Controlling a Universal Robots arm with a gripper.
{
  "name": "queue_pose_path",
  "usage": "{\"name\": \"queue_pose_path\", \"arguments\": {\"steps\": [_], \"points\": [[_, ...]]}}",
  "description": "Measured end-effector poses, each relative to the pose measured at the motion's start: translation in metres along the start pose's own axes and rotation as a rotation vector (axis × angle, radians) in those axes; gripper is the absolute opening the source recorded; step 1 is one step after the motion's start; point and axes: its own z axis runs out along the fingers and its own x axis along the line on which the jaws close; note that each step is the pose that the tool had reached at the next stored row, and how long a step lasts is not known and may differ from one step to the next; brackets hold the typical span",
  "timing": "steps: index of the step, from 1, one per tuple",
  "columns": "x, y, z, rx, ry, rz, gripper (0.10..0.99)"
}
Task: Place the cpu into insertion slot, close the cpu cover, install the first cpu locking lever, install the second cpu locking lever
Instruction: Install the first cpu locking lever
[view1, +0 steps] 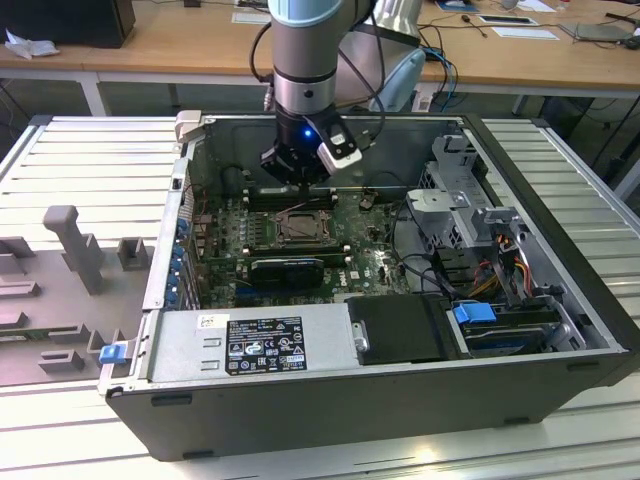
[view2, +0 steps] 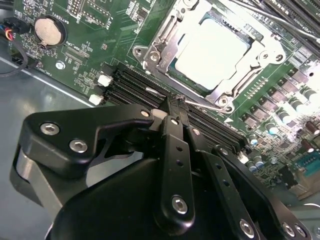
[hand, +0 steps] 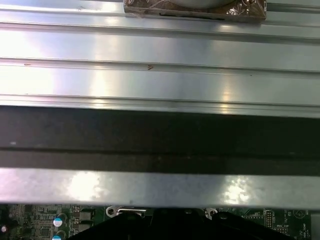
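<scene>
Inside the open computer case, the arm is reaching straight down over the green motherboard, with the gripper hanging just behind the insertion slot. Across the second wrist view, the gripper's black fingers are sitting pressed together near a thin locking lever, gripping nothing, while the cpu is lying seated under the cpu cover. Nearer the case rim, the first wrist view is showing ribbed metal table slats.

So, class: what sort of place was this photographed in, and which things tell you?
Probably a robotics lab or workshop: an open computer case sits on a ribbed metal table, a robot arm reaches in, and wooden desks stand behind.
</scene>
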Motion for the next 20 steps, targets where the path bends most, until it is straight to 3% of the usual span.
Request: {"name": "queue_pose_path", "arguments": {"steps": [6,20], "points": [[-0.0079,-0.0007,0.0053,0.0,0.0004,-0.006,0.106],[-0.0084,-0.0017,0.0158,0.006,0.0017,-0.018,0.106]]}}
